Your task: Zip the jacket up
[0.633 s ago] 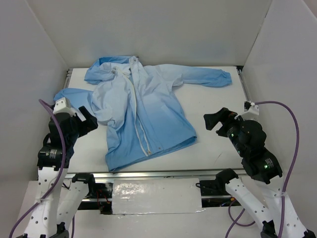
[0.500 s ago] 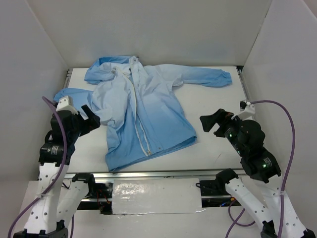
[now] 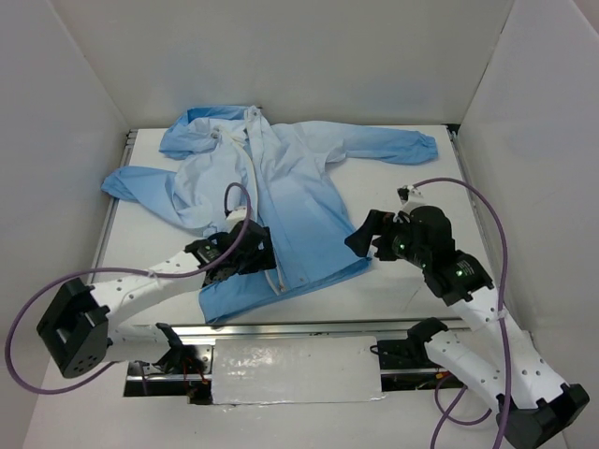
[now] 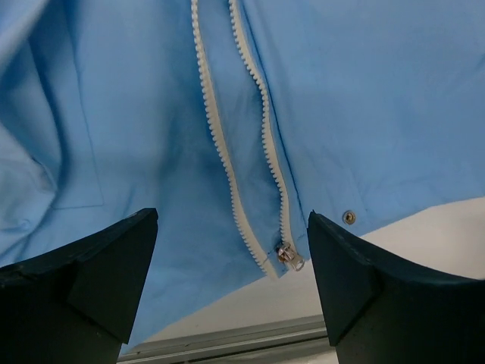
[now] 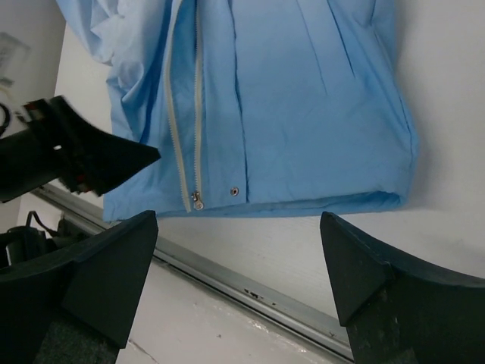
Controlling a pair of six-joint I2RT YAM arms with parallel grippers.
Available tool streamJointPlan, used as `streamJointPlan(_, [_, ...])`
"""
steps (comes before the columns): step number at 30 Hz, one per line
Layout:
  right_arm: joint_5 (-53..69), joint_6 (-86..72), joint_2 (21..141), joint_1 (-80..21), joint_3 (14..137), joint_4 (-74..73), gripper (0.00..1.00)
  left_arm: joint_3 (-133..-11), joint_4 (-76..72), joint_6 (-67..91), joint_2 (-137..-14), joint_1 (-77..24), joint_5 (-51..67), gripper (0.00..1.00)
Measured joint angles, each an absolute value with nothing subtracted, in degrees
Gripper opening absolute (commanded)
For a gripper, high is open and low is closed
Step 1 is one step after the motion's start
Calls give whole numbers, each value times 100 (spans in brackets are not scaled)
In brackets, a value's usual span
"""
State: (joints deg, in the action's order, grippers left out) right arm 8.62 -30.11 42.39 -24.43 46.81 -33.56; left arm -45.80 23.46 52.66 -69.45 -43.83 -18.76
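While hovering with left hand (image 4: 231, 220) and right hand (image 5: 239, 220) spread wide, yet to grip the pull (image 4: 286, 256) beneath; jacket (image 3: 281, 196) unzipped.

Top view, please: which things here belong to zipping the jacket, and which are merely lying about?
Job: jacket, its white zipper, zipper pull, left gripper, right gripper, both open.
Merely there: table, purple cables.
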Motion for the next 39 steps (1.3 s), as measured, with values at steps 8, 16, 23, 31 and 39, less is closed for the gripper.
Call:
streamJointPlan(8, [932,-3000,4735,-3264,4375,-2873,83,-4316,2174,5951,-7196,-4831,-2364,93])
streamJointPlan(16, [1516,-3131,7605,-3913,4340,-1380,75,-3892,2383,6434,-6211,-4952,-2711,94])
streamJointPlan(23, [1712,-3293,9518,-3924,4897,-663,73,-3883,2650,6460,-5575,-4980,-2908,94])
streamJointPlan(31, [2200,-3579,9813,-4010,4869,-51,52,-3883,2759,6318,-5262,-4982,-2987,95])
streamJointPlan(39, [2355,-3874,9854,-4027,4661,224,0,-3850,2665,6176,-5266,-4982,-2886,95])
